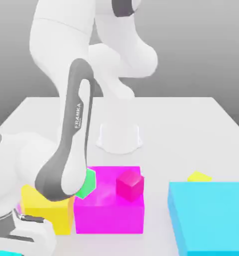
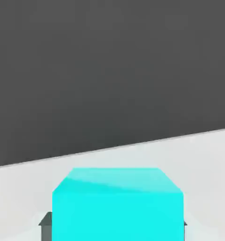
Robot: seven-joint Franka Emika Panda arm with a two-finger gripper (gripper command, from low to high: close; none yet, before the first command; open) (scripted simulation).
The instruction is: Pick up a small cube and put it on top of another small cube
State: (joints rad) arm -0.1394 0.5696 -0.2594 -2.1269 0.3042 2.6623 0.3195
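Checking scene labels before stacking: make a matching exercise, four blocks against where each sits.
Things:
1. small crimson cube
2. big cyan block
3. yellow block
4. small cyan cube

Places:
a. at the exterior view's right
b. close before the hand camera
c. on top of the magenta block
d. beside the magenta block, on the exterior view's left

Pairs: 1-c, 2-a, 3-d, 4-b

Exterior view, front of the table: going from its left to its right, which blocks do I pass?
Yellow block → big magenta block, with a small magenta cube on top → big cyan block.
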